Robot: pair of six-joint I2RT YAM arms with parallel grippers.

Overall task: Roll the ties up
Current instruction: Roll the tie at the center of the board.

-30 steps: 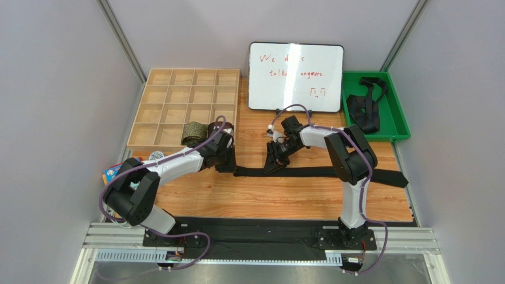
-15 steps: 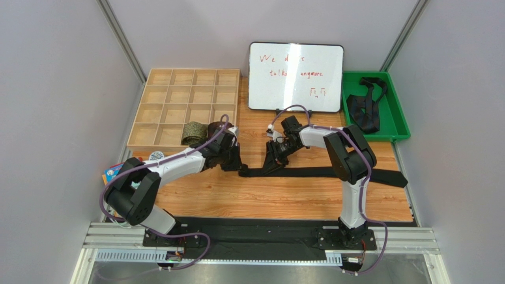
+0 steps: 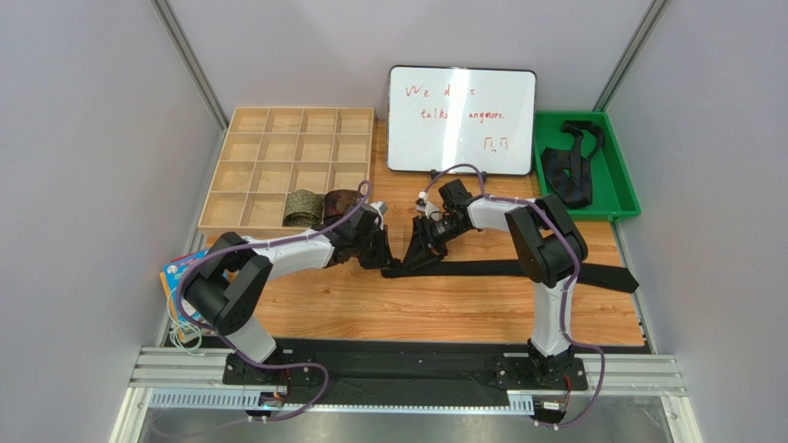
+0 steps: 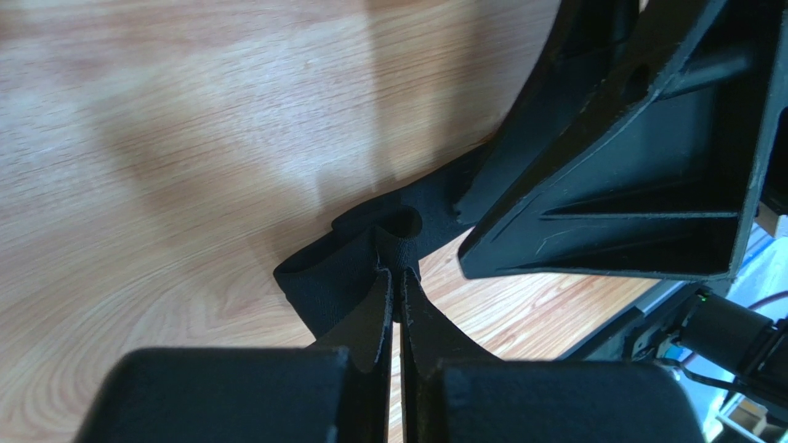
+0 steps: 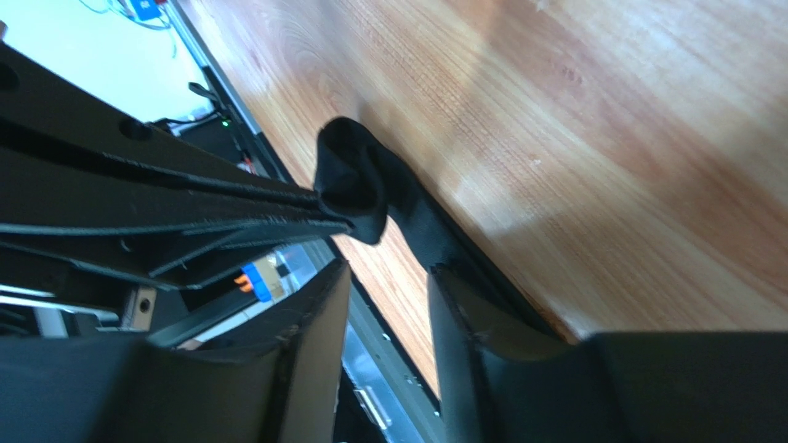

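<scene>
A long black tie [image 3: 518, 269] lies flat across the wooden table. Its left end is curled into a small loop [image 4: 356, 263]. My left gripper [image 3: 386, 261] is shut on that curled end; in the left wrist view its closed fingertips [image 4: 398, 277] pinch the fabric. My right gripper [image 3: 419, 257] is open just to the right of it, above the tie. In the right wrist view the curled end [image 5: 351, 180] sits ahead of my open right gripper [image 5: 387, 277], and the strip runs past the right finger [image 5: 472, 314].
A wooden compartment box [image 3: 277, 152] at the back left holds an olive-green coil [image 3: 301, 206] and a reddish-brown coil [image 3: 339, 199]. A green tray [image 3: 615, 185] at the back right holds loose black ties [image 3: 569, 166]. A whiteboard [image 3: 460, 120] stands at the back.
My left gripper has moved right toward the right gripper with the tie's end in it. The end has curled over and the flat part is shorter. The right gripper has barely moved.
</scene>
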